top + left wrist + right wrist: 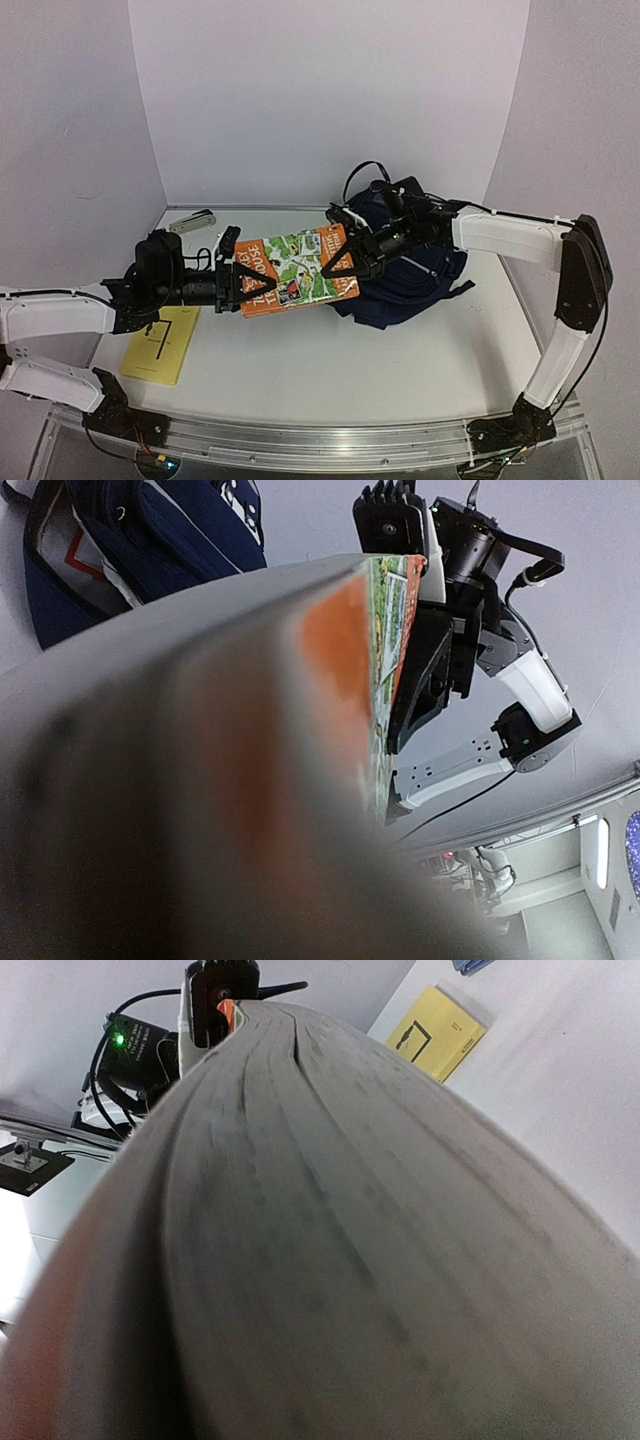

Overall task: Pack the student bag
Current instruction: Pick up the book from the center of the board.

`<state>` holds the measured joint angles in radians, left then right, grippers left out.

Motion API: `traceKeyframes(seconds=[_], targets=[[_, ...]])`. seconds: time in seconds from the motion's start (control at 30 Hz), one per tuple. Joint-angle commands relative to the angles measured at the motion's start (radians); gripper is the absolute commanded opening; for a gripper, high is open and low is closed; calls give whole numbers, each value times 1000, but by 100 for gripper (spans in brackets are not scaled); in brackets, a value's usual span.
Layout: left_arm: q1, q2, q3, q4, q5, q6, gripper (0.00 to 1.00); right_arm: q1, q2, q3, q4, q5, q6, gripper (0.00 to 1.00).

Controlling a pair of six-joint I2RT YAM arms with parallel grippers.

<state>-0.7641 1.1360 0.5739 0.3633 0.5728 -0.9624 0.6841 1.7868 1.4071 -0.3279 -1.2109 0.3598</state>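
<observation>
An orange and green picture book [295,270] hangs flat above the table between my two grippers. My right gripper [345,262] is shut on its right edge, just in front of the student bag [400,280], a dark navy backpack lying at the back right. My left gripper [238,275] has its fingers around the book's left end; whether they press on it does not show. The left wrist view is filled by the blurred book cover [340,650], with the bag [150,540] beyond. In the right wrist view, the book's page edges [350,1240] hide the jaws.
A yellow booklet [160,345] lies on the table at the front left, under the left arm, and shows in the right wrist view [435,1032]. A small silver-grey case [192,221] sits at the back left by the wall. White walls close in three sides.
</observation>
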Motion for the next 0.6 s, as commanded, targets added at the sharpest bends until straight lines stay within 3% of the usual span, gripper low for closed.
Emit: traceKeyframes(seconds=[0.0, 0.07, 0.13, 0.23, 0.27, 0.37, 0.57], targets=[[-11, -32, 10, 121, 75, 0, 33, 25, -55, -6, 48, -55, -28, 0], [-5, -48, -4, 134, 70, -11, 31, 25, -55, -13, 46, -54, -28, 0], [3, -56, -14, 151, 69, -23, 19, 25, -55, -18, 44, -29, -32, 6], [9, -71, -31, 166, 36, -47, 1, 21, -59, -5, 14, 107, -72, 48], [12, -76, -43, 173, 17, -54, 0, 19, -58, 12, -38, 183, -101, 59], [24, -104, -71, 179, -39, -84, 0, 16, -46, 93, -195, 425, -253, 64], [47, -180, -135, 171, -182, -139, 0, 18, -37, 170, -324, 818, -461, 61]])
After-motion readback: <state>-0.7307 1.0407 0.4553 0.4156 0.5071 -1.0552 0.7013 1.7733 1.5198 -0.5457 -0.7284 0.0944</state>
